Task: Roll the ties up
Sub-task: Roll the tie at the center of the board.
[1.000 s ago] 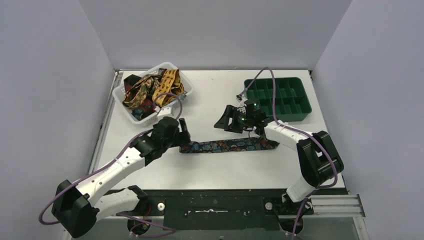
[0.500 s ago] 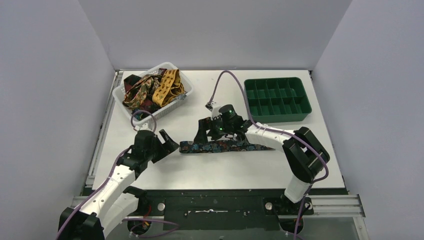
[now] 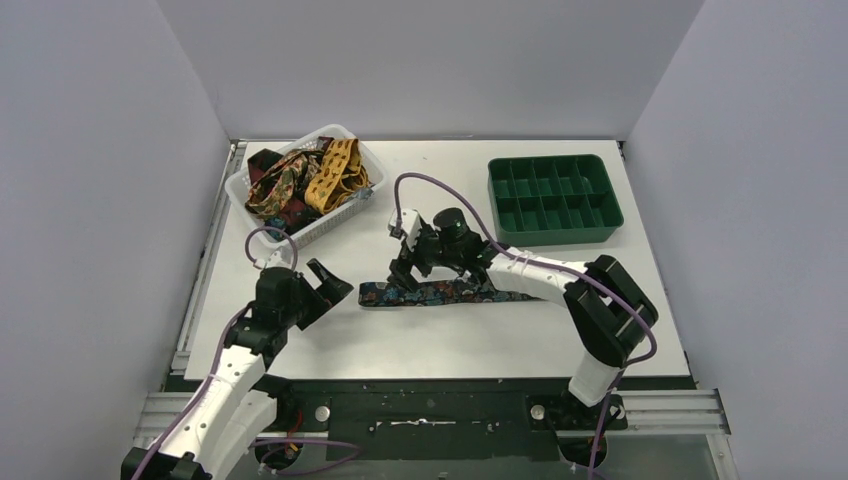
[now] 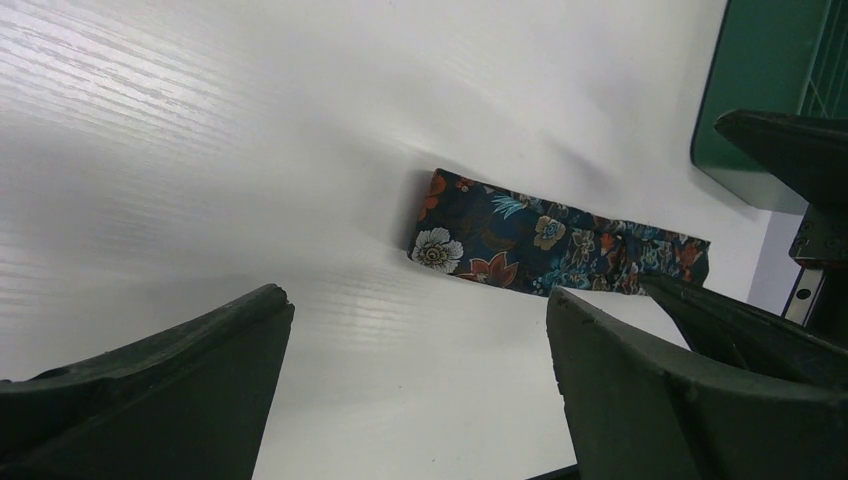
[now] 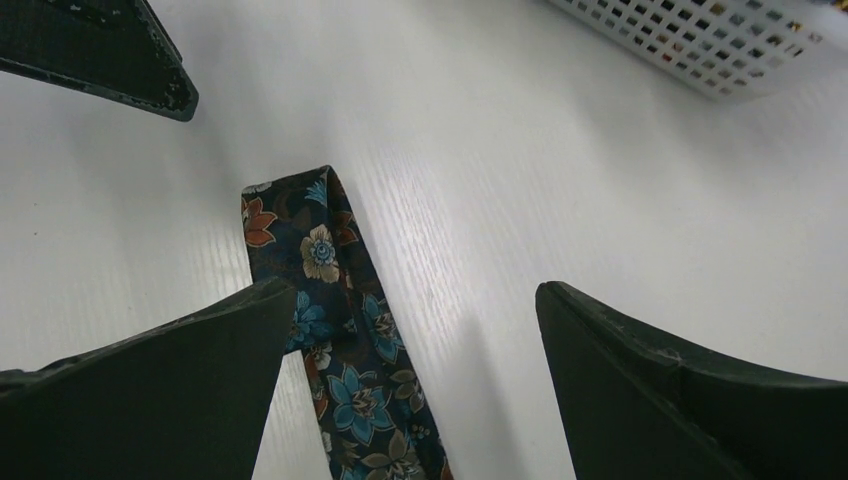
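The right gripper (image 3: pixel 405 272) has its jaws spread wide and grips nothing. In the right wrist view (image 5: pixel 415 292) the floral tie (image 5: pixel 340 340) runs up between the two fingers. Its blunt, folded end lies just past the fingertips, and its body passes close under the left-hand finger. The pictures do not settle whether a finger brushes the cloth, but nothing is pinched.

The left gripper (image 3: pixel 325 285) is also spread wide and empty. It stands off the tie's blunt end, apart from it and pointing toward it. In the left wrist view (image 4: pixel 417 300) that end of the tie (image 4: pixel 540 245) lies ahead of the open jaws with bare table (image 4: pixel 200 150) between.

The floral tie (image 3: pixel 450 293) lies flat and unrolled, its long axis running across the table roughly parallel to the near edge. The blunt end is toward the left arm. The other end is toward the right arm and lies partly under that arm's forearm.

The right gripper is the nearer of the two, sitting over the blunt-end stretch of the tie, while the left one faces the same end from outside. Rolling probably starts at this blunt end and runs along the long axis toward the other end. The jaws would need to meet the cloth across its width.

Beyond the tie's blunt end, further from the arms, a basket (image 3: pixel 352 215) holds the other ties (image 3: pixel 300 185) in a heap. Beyond its other end stands a green tray (image 3: pixel 553 238) divided into compartments. Both are well apart from the tie.
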